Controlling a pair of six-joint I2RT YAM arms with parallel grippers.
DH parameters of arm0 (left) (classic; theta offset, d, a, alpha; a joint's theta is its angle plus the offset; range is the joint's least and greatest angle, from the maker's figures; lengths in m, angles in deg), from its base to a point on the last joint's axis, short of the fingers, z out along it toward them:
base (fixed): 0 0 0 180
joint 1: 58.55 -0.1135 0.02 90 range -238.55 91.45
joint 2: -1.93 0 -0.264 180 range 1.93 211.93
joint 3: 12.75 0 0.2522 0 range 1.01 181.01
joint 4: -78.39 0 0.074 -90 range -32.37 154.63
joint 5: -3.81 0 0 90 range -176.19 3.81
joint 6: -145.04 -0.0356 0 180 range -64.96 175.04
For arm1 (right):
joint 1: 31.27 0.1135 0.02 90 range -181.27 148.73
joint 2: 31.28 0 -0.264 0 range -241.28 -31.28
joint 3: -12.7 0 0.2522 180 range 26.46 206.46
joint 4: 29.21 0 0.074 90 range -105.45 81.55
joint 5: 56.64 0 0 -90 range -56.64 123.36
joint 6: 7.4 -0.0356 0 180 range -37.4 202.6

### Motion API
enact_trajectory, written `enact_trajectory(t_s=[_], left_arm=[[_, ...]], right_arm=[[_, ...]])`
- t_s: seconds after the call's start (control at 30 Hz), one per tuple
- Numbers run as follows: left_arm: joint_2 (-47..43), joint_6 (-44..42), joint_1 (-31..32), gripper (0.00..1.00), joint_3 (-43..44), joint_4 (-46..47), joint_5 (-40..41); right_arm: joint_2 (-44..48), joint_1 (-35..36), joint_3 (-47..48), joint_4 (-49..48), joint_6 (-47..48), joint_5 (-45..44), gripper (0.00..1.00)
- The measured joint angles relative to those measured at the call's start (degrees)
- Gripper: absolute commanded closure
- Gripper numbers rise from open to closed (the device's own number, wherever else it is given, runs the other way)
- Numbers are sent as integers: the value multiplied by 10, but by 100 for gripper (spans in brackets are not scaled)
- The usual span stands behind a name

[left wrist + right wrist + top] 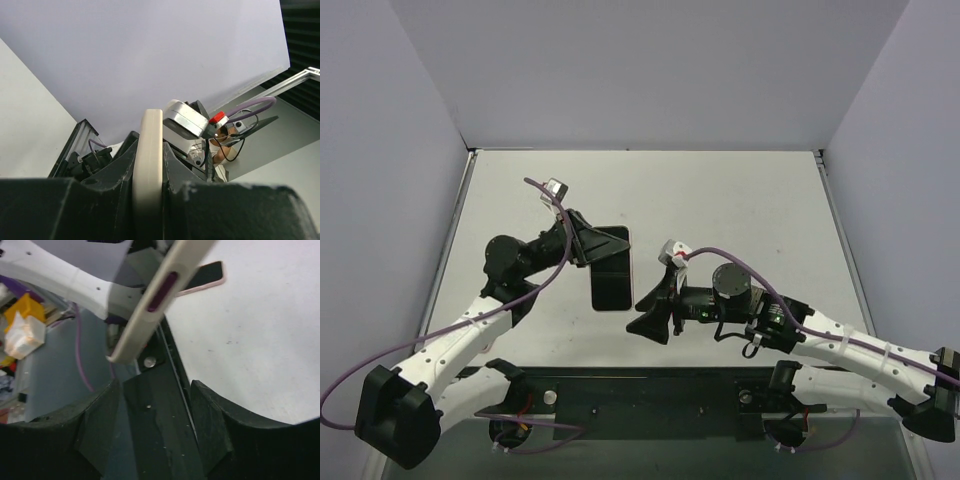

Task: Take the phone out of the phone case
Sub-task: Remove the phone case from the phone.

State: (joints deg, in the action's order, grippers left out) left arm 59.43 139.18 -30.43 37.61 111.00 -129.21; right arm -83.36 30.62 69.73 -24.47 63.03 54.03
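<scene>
Counting from the overhead camera, I am seeing two arms, two phones and one phone case. The left gripper is clamping the single cream-coloured phone case, with a dark-faced phone in it, by its edge, one finger pressing on each side, and is holding it tilted above the table. One purple side button is showing on the case in the right wrist view. The other phone is lying flat on the table, out of the case, with its dark face up and a pinkish rim showing. It is sitting near the table's front left, under the left arm. The case is not touching it. The right gripper is hovering near the held phone's near end with its two fingers standing apart and nothing between them.
</scene>
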Motion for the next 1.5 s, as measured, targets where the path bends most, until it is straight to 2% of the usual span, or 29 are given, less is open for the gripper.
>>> enact_trajectory(t_s=[0.13,0.4,0.5,0.9,1.17,1.27,1.4,1.5], left_arm=[[20,-8,-1,100,2,1,2],[26,-9,-1,100,2,-3,1],[25,-8,-1,100,2,-3,-5],[26,6,-2,100,3,6,-32],[35,29,-5,100,3,25,-37],[41,33,-6,100,3,35,-41],[51,40,-7,100,3,57,-55],[64,62,-7,100,3,100,-69]], right_arm=[[-11,-12,-7,-73,-69,85,47],[-38,-61,-14,-182,-154,157,54],[-47,-77,-16,-199,-170,174,62],[-68,-83,-16,-220,-181,248,65],[-68,-83,-16,-209,-165,243,83],[-68,-80,-16,-201,-153,236,100],[-63,-62,-6,-166,-110,207,100],[-43,-19,9,-113,-38,122,100]])
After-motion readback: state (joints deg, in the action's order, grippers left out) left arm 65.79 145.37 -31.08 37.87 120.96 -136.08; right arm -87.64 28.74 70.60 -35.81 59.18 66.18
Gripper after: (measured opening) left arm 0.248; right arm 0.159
